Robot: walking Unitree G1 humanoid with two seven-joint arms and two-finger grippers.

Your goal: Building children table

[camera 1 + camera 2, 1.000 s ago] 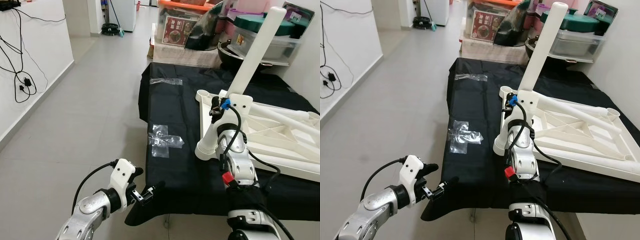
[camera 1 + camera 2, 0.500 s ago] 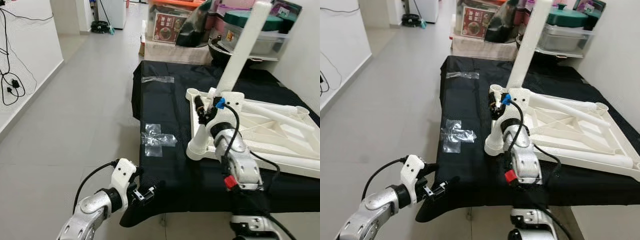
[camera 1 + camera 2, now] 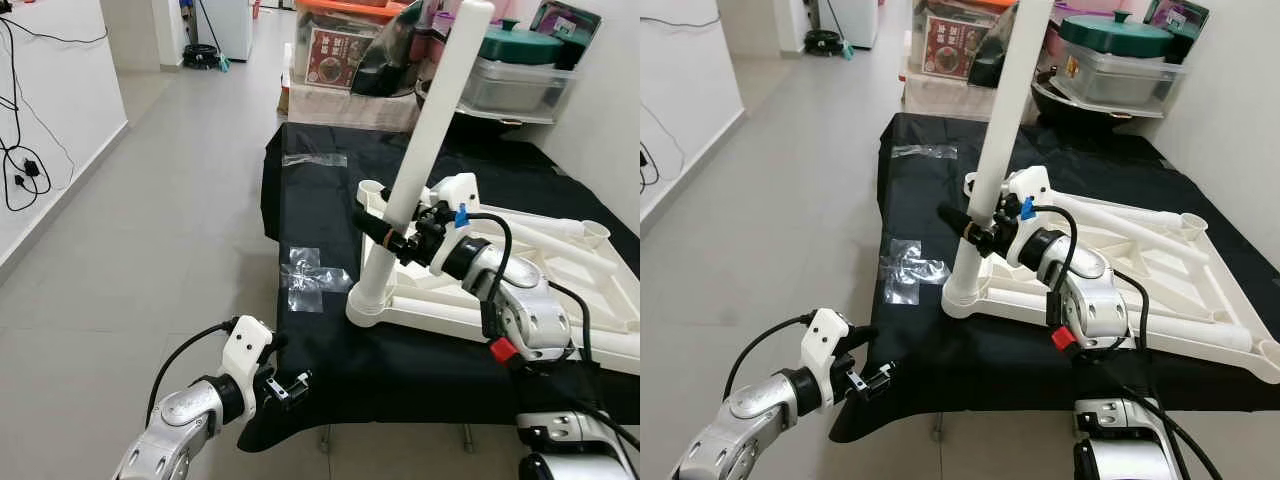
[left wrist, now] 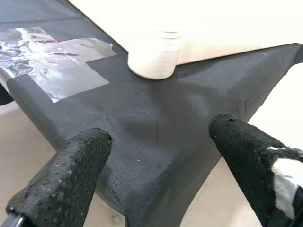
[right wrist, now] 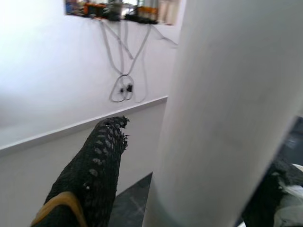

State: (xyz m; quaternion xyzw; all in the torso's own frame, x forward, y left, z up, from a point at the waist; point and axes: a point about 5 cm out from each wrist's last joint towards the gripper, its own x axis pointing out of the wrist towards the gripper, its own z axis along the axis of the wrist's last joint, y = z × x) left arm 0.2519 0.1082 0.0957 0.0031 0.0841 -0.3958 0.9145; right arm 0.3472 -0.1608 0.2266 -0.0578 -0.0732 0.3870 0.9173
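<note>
The right arm reaches forward and bends leftward over the counter (image 3: pixel 330 350), its claw (image 3: pixel 393 237) open around the lower part of a white table leg (image 3: pixel 420 140). The leg stands tilted in the near left corner socket of the upturned white table frame (image 3: pixel 560 300), which lies on the black cloth (image 3: pixel 930 200) covering the counter. The left arm is held low, its claw (image 3: pixel 292 385) open and empty, off the near left corner of the counter. In the left wrist view, its fingers (image 4: pixel 61 179) are spread with the cloth corner between them. Clear tape patches (image 3: pixel 315 280) are stuck on the cloth left of the frame. Left of the counter is open grey tiled floor (image 3: pixel 150 220); storage boxes (image 3: pixel 350 60) are stacked beyond the far end.
</note>
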